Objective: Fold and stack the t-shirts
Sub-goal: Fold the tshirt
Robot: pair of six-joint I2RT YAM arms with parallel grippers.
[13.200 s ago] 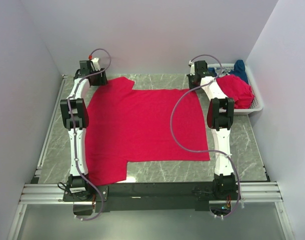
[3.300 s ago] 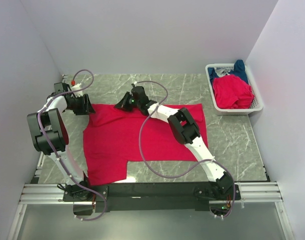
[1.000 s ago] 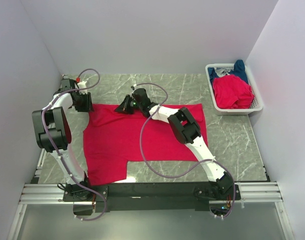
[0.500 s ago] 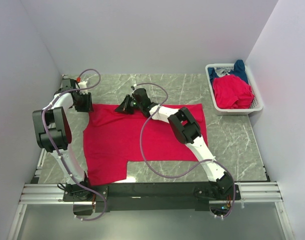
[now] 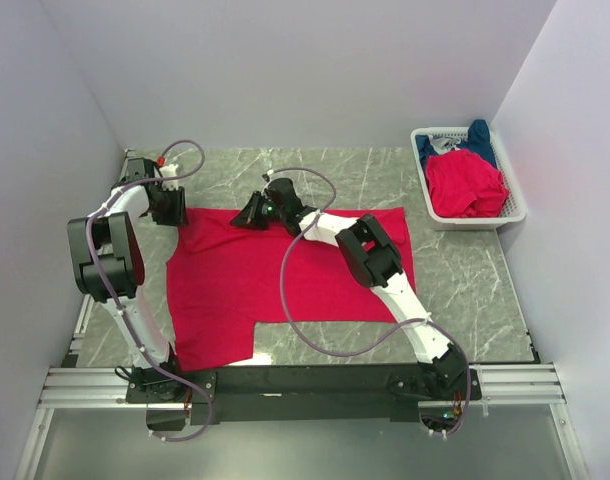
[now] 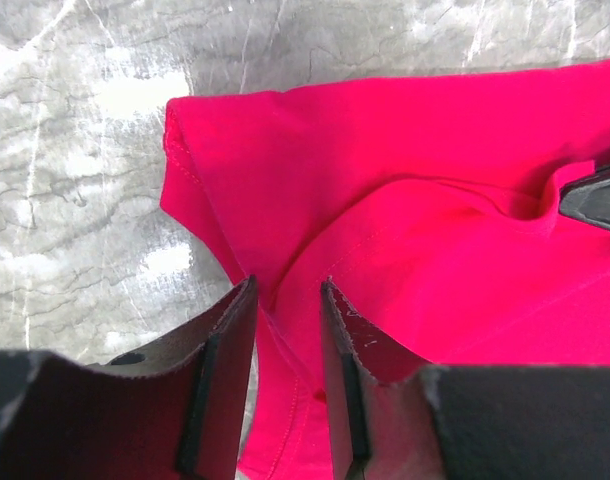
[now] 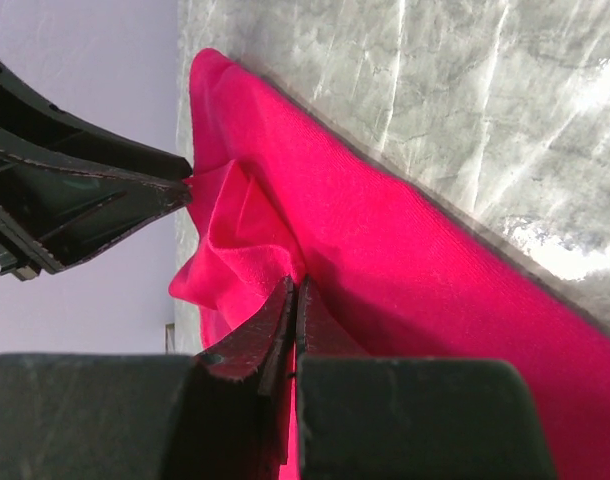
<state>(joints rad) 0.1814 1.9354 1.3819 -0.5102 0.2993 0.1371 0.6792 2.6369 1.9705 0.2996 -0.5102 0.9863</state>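
A bright red t-shirt [image 5: 285, 280] lies spread on the marble table, its far edge folded over. My left gripper [image 5: 175, 213] is at the shirt's far left corner. In the left wrist view [image 6: 287, 290] its jaws stand open a little, straddling a seam of the sleeve [image 6: 245, 170]. My right gripper [image 5: 243, 217] is at the far edge near the far sleeve. In the right wrist view [image 7: 293, 287] it is shut on a raised fold of the red cloth [image 7: 235, 250]. More shirts, a red one [image 5: 465, 182] and a dark blue one [image 5: 478, 135], lie in the basket.
The white mesh basket [image 5: 516, 209] stands at the back right against the wall. Grey walls close in the table on the left, back and right. The marble table [image 5: 465, 290] shows bare right of the shirt. The right arm's cable loops over the shirt.
Since 13 s ago both grippers left the far corners and the shirt's far edge came forward, folded over. In the last second the left gripper edged slightly; so did the right.
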